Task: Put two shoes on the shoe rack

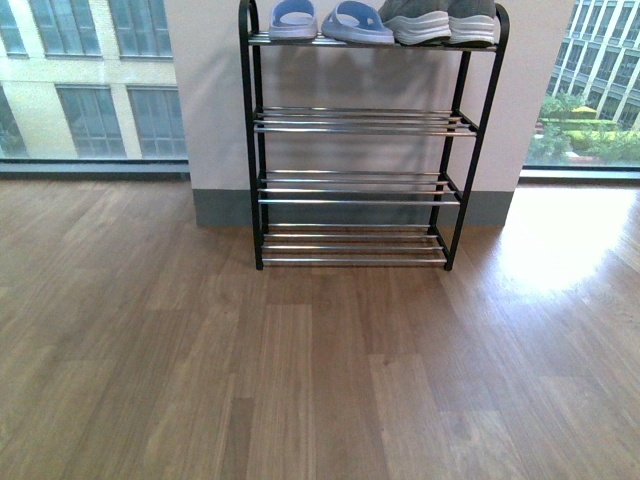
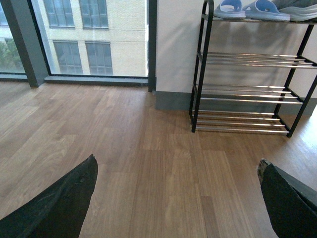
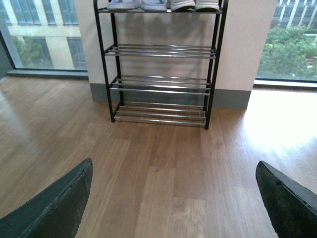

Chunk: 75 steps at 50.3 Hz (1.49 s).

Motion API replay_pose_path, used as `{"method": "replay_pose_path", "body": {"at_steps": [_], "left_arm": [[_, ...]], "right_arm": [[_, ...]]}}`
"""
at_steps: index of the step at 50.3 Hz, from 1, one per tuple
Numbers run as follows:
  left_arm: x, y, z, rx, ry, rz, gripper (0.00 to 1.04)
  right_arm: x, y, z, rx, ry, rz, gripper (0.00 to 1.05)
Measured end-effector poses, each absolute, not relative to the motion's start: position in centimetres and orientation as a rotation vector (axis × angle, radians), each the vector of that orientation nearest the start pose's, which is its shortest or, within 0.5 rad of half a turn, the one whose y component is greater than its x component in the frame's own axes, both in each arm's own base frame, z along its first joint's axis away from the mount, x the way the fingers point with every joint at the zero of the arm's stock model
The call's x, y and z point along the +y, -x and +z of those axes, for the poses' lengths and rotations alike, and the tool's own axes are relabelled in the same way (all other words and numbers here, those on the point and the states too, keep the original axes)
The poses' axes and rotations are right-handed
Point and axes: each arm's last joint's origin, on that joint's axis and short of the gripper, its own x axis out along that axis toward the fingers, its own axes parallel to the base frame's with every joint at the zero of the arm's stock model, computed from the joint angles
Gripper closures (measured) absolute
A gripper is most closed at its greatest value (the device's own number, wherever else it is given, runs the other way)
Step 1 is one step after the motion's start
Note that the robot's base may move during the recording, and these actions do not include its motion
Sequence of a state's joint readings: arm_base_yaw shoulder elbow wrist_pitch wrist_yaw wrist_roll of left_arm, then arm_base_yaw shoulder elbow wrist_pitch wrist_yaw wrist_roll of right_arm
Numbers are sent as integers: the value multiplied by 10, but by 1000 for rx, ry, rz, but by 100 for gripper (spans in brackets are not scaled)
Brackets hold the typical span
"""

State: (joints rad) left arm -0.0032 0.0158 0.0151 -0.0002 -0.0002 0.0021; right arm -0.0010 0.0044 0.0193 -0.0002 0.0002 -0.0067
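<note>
The black shoe rack (image 1: 254, 150) stands against the wall with chrome bar shelves. Two grey shoes with white soles (image 1: 440, 22) sit side by side on the right of its top shelf, cut off by the frame's upper edge. In the left wrist view the rack (image 2: 198, 74) is at the far right, with a grey shoe (image 2: 302, 11) at its top corner. The right wrist view shows the rack (image 3: 214, 64) and the shoes' soles (image 3: 194, 6). My left gripper (image 2: 177, 171) and right gripper (image 3: 173, 173) hang open over bare floor, well short of the rack, holding nothing.
A pair of blue slippers (image 1: 320, 20) takes the left of the top shelf. The three lower shelves (image 1: 360, 120) hold nothing. Wooden floor (image 1: 320, 380) stretches in front. Floor-to-ceiling windows (image 1: 90, 80) flank the wall on both sides.
</note>
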Motion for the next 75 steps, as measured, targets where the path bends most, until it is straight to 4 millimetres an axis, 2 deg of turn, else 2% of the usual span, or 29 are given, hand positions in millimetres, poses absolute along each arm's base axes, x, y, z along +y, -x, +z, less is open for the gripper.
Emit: {"method": "replay_pose_path", "body": {"at_steps": [75], "left_arm": [[0,-98,167,1,-2,-3,9]], "right_arm": [[0,-97,170,-15,6,-1,9]]}}
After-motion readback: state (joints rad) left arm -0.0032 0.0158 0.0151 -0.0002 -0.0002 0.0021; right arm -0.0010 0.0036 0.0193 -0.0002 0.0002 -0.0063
